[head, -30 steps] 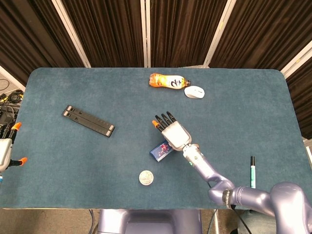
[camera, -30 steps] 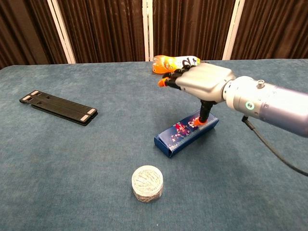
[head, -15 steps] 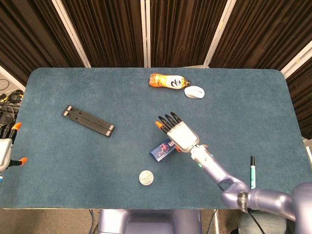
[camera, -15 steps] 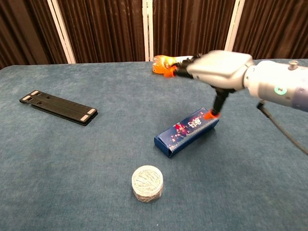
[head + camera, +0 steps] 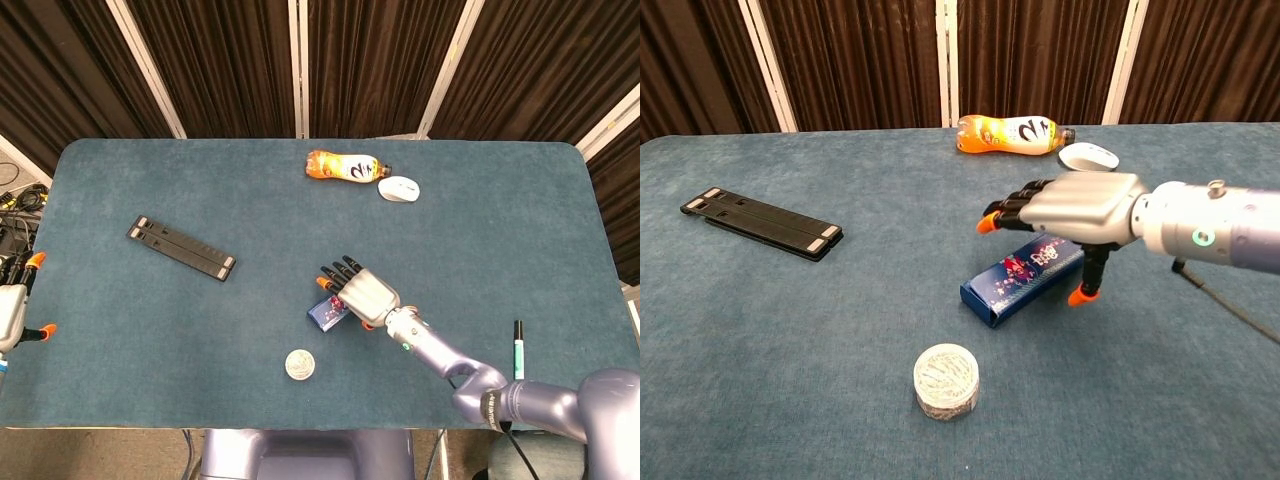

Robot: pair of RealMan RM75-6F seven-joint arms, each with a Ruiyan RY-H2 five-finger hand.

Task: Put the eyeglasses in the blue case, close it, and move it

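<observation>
Two steps look done as we read it: the blue case (image 5: 1023, 279) lies closed mid-counter, our right hand (image 5: 1078, 207) hovering spread and empty above, orange bottle (image 5: 1010, 134) at twelve o'clock, only moving left.

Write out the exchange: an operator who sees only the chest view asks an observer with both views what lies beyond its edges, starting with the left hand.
Operator: I see only the right hand above the blue case. Where is the left hand?
Observer: In the head view the left hand sits beyond the left edge of the table, far from the case.
Operator: Is anything on the table to the right of my frame?
Observer: Yes, a pen lies near the table's right edge.
</observation>
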